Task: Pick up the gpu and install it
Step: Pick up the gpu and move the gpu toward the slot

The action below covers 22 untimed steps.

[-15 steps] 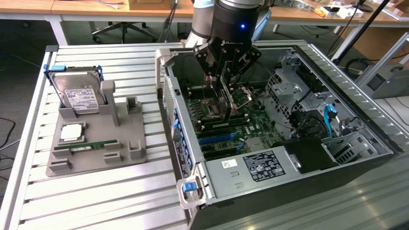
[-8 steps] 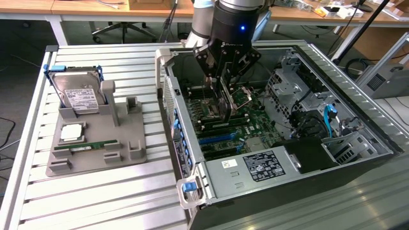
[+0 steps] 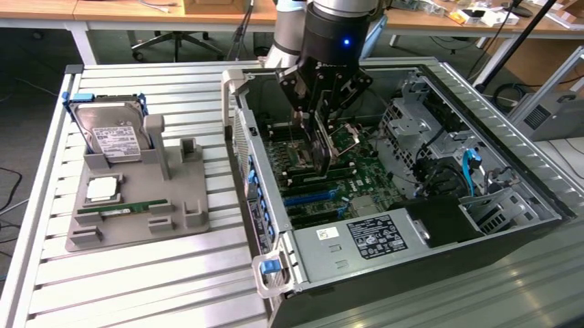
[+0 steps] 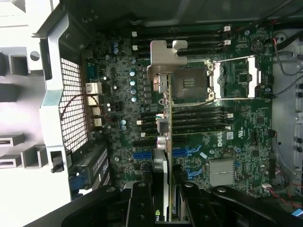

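So the gripper is down inside the open computer case, and it's got the gpu clamped between its two fingers, card held on edge and roughly upright over the motherboard. In the wrist view you're basically staring down the thin edge of the gpu: it runs out from between the black fingers of the gripper, and the silvery metal end bracket is at the far end, sitting in front of the cpu socket. The blue expansion slots show on either side of the card's edge, close to the fingers. Can't really tell from either angle whether the card's lower edge is touching the board or hanging just above it, the arm blocks too much. Over on the exterior view's left, well apart from the case, the grey holder tray sits on the slatted table with the hard drive standing in its blue frame and the green RAM stick lying flat near the front.
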Tool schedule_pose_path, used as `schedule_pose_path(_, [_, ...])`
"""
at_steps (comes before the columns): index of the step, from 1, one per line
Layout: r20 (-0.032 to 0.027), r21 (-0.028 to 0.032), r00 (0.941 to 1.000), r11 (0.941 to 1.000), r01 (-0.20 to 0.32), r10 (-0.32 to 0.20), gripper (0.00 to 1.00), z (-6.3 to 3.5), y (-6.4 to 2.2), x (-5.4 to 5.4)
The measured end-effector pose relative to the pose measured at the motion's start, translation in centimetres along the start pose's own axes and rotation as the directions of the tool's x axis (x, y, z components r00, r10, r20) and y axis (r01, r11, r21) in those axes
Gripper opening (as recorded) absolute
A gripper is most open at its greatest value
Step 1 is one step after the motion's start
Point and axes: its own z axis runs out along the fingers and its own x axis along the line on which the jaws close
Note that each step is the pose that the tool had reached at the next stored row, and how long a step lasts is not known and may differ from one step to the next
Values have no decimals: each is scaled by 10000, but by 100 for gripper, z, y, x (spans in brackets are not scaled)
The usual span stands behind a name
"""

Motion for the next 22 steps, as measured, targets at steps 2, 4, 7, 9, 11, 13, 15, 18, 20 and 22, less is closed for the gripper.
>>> schedule_pose_path(2, [0,3,10000,10000,1,-1,27,10,0,-6])
schedule_pose_path(4, [0,4,10000,10000,0,0,27,22,0,-17])
schedule_pose_path(7, [1,2,10000,10000,0,0,27,39,2,-42])
schedule_pose_path(9, [1,2,10000,10000,0,0,27,49,4,-64])
schedule_pose_path(11, [1,4,10000,10000,-1,1,27,57,6,-86])
schedule_pose_path(13, [1,3,10000,10000,0,0,27,64,8,-110])
schedule_pose_path(15, [0,4,10000,10000,1,-1,27,71,12,-150])
schedule_pose_path(18, [1,3,10000,10000,0,0,27,74,15,-195])
schedule_pose_path(20, [0,4,10000,10000,0,0,27,74,17,-217])
schedule_pose_path(22, [0,4,10000,10000,0,0,27,75,18,-235])
